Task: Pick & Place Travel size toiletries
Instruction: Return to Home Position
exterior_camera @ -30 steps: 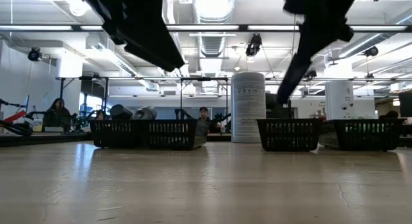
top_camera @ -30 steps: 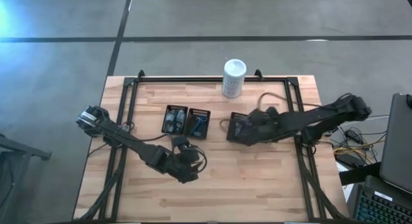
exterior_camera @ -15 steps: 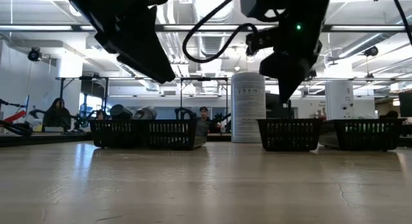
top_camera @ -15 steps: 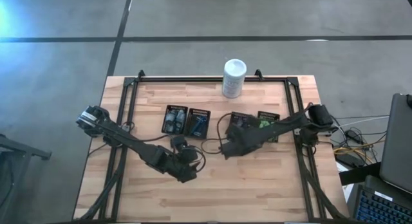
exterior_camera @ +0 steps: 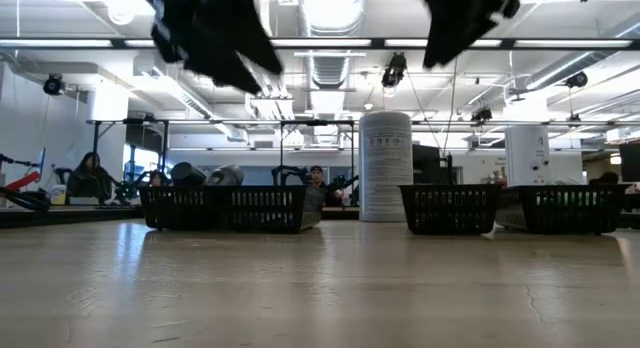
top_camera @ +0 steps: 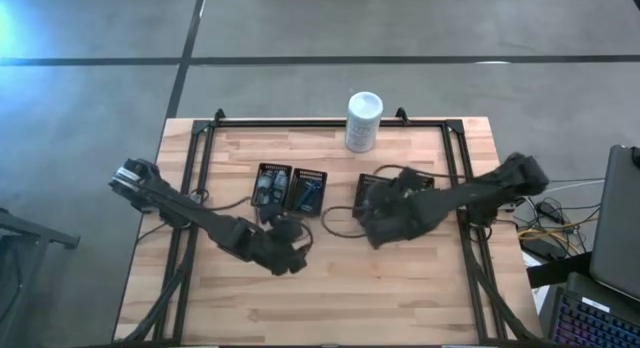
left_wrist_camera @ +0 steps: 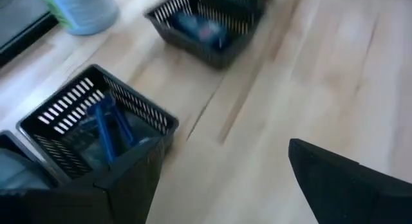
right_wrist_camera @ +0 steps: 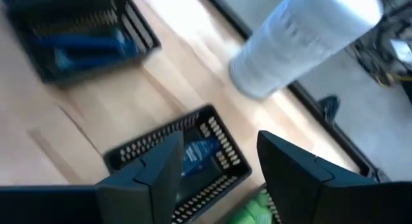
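Four small black slotted trays stand mid-table. One tray holds grey oval bottles (top_camera: 272,185), its neighbour holds dark blue razors (top_camera: 309,191) (left_wrist_camera: 106,129). To their right, one tray holds a blue item (right_wrist_camera: 201,153) and another holds green bottles (right_wrist_camera: 253,212). My right gripper (top_camera: 376,204) (right_wrist_camera: 219,139) hangs open above the tray with the blue item, nothing between its fingers. My left gripper (top_camera: 288,238) (left_wrist_camera: 224,156) hovers open over bare wood just near of the razor tray, also empty.
A larger white cylindrical container (top_camera: 363,121) (right_wrist_camera: 302,37) stands at the table's far edge, behind the trays. Black frame rails (top_camera: 190,178) run along the table's left, right and far sides. Bare wood (top_camera: 330,298) spreads across the near half.
My right gripper has risen a little, well above the tray on the right, swinging briefly toward the near left and back. My left gripper has lifted a little and shifted slightly toward the far edge.
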`<state>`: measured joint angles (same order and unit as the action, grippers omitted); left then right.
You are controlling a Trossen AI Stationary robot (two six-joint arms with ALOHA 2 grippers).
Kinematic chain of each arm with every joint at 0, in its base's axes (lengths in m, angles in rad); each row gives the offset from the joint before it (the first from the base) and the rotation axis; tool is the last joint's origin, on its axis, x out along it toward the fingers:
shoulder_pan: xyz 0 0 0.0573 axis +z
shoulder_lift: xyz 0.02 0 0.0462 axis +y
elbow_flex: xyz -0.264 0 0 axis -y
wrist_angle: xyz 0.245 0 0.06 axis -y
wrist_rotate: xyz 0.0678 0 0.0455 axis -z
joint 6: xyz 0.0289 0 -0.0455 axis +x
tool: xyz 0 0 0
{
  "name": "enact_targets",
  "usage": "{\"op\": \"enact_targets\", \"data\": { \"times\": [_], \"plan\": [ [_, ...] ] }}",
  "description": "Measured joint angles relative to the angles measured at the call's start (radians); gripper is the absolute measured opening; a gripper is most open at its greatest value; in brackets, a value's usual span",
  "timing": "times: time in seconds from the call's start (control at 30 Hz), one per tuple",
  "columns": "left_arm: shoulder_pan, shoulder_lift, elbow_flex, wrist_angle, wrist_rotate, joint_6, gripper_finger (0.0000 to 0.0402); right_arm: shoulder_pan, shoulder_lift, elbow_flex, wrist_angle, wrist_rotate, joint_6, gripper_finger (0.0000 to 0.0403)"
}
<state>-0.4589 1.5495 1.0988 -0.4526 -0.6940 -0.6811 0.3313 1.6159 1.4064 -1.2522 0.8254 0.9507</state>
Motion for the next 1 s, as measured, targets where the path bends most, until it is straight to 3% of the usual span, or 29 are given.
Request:
{"op": "enact_targets", "data": {
  "times": [0.1, 0.23, 0.37, 0.43, 0.5, 0.63, 0.77, 0.87, 1.0],
  "plan": [
    [0.014, -0.072, 0.000, 0.030, -0.025, -0.052, 0.0337, 0.033, -0.095, -0.002, 0.001, 0.035, -0.009, 0.0201],
    [0.034, -0.191, -0.006, 0.060, -0.061, 0.027, 0.0337, 0.038, -0.240, 0.006, -0.007, 0.036, -0.021, 0.0206],
    [0.034, -0.310, -0.006, 0.041, -0.205, 0.103, 0.0337, 0.042, -0.390, 0.011, 0.002, -0.011, 0.063, 0.0211],
    [0.035, -0.363, -0.007, 0.026, -0.284, 0.104, 0.0337, 0.064, -0.466, 0.006, 0.039, -0.011, 0.029, 0.0212],
    [0.046, -0.412, -0.018, 0.030, -0.289, 0.115, 0.0337, 0.091, -0.533, -0.024, 0.138, -0.035, -0.074, 0.0212],
    [0.115, -0.472, -0.157, 0.193, -0.093, 0.142, 0.0337, 0.107, -0.643, -0.243, 0.580, -0.271, -0.290, 0.0205],
    [0.207, -0.473, -0.409, 0.650, 0.263, 0.268, 0.0337, 0.071, -0.702, -0.567, 1.127, -0.564, -0.447, 0.0196],
    [0.284, -0.571, -0.487, 0.836, 0.389, 0.320, 0.0337, -0.005, -0.833, -0.671, 1.241, -0.713, -0.443, 0.0188],
    [0.329, -0.774, -0.539, 0.745, 0.394, 0.381, 0.0337, -0.032, -1.047, -0.766, 1.185, -0.718, -0.468, 0.0178]
  ]
}}
